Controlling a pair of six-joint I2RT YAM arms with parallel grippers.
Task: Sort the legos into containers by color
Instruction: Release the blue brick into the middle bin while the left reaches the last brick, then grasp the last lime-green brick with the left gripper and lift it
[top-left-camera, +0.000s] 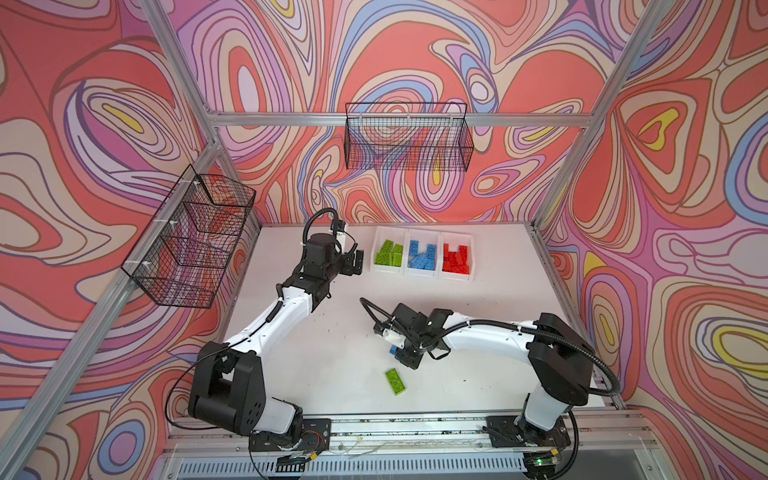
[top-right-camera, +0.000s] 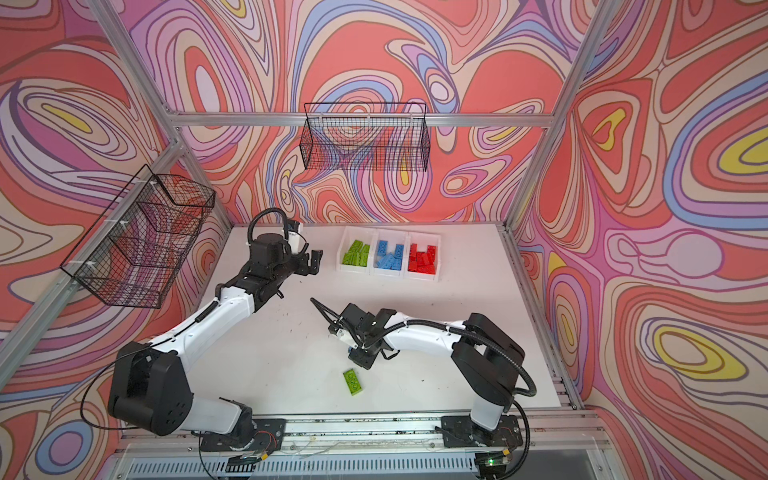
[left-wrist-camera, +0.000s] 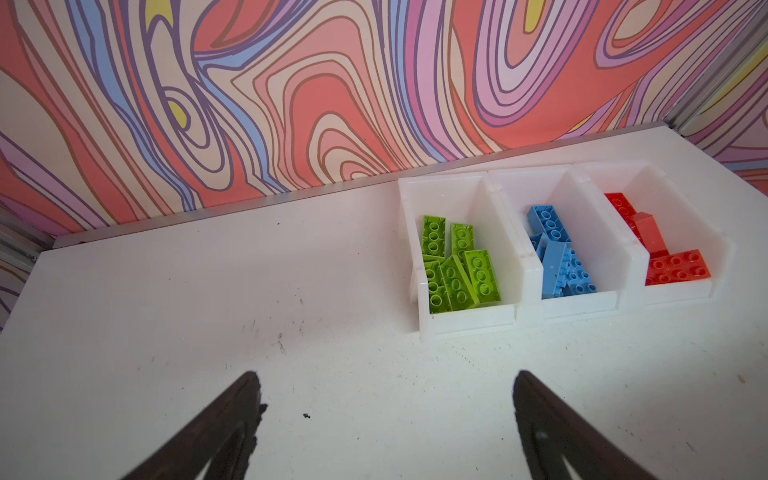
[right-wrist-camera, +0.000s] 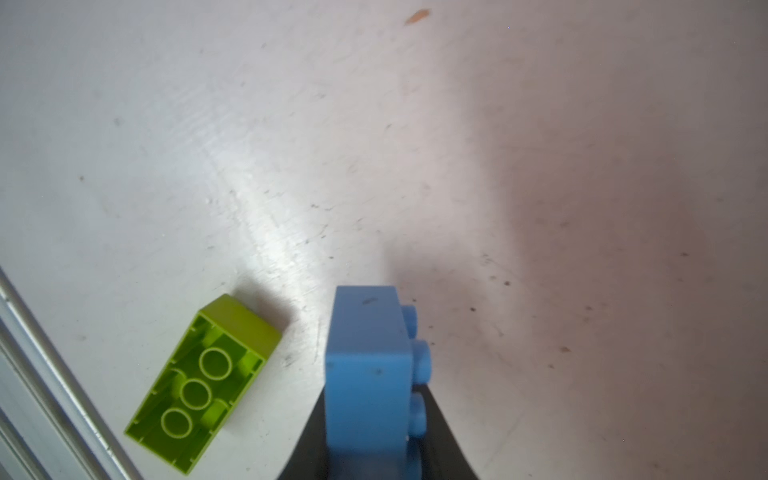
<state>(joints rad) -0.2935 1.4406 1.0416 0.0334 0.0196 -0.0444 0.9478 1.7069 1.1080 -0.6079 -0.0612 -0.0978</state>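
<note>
Three joined white containers (top-left-camera: 419, 275) (left-wrist-camera: 469, 324) stand at the back of the table. They hold lime green legos (left-wrist-camera: 457, 270), light blue legos (left-wrist-camera: 561, 257) and red legos (left-wrist-camera: 673, 268), one color per bin. My right gripper (right-wrist-camera: 374, 415) (top-left-camera: 397, 353) is shut on a blue brick (right-wrist-camera: 370, 365) (top-right-camera: 348, 352) just above the table, near the front middle. A lime green brick (right-wrist-camera: 203, 384) (top-left-camera: 395, 381) lies upside down beside it. My left gripper (left-wrist-camera: 384, 399) (top-left-camera: 356, 262) is open and holds nothing, just left of the green bin.
Black wire baskets hang on the back wall (top-left-camera: 409, 137) and on the left frame (top-left-camera: 191, 241). An aluminium rail (top-left-camera: 399, 428) with both arm bases runs along the table's front edge. Patterned walls close in the other three sides.
</note>
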